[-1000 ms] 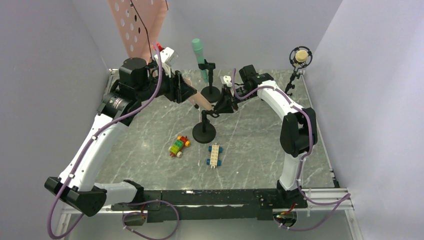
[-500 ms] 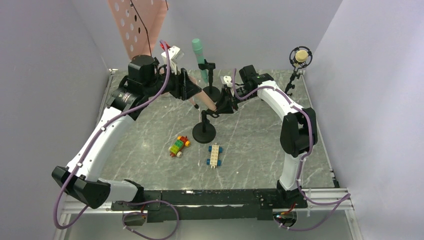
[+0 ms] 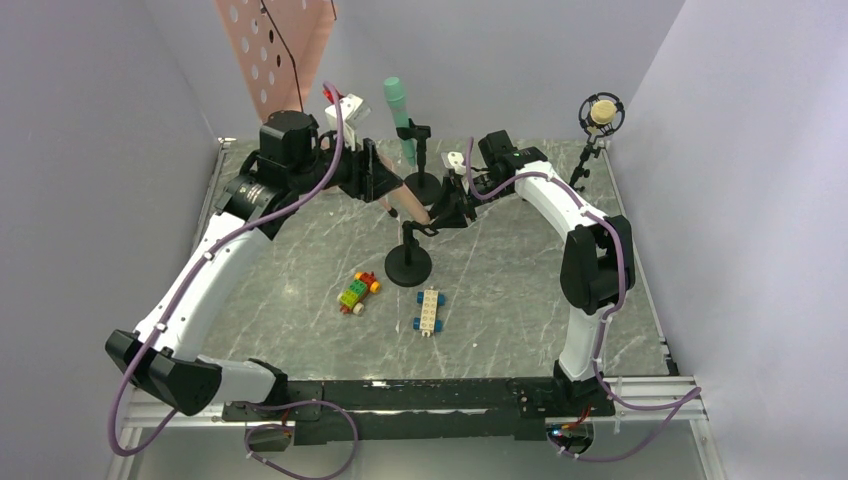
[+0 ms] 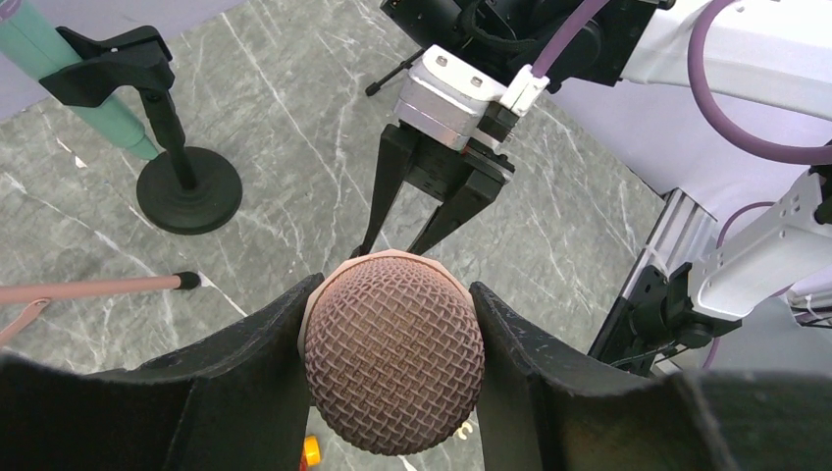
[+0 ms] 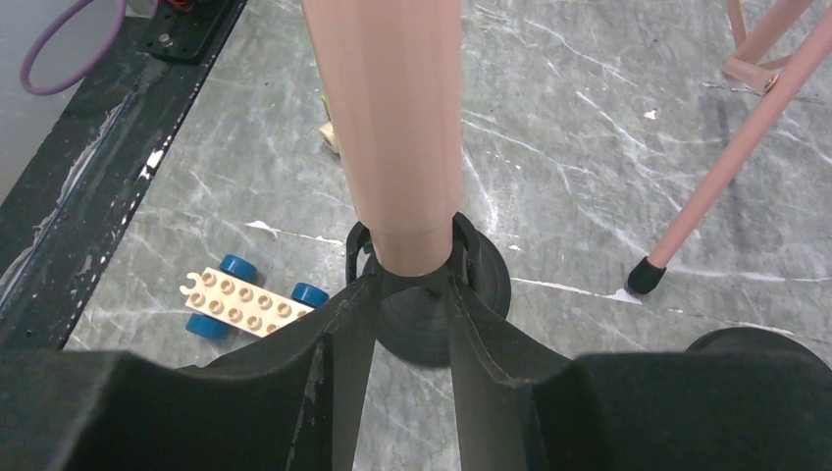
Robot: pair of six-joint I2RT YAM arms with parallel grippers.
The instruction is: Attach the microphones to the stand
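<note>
While the left gripper has its jaws clamped on the salmon pink microphone at its mesh head, right gripper jaws pinch the clip of the near stand mid-desk. Pink tail end sits in that clip. Mint green microphone is clipped in the far stand; tan microphone far right.

Salmon pink microphone coming down from top centre into the clip of the black stand, right hand with both dark fingers against the clip's sides, toy-brick car with blue wheels at left on the marbled bench, pink tripod leg at right.
</note>
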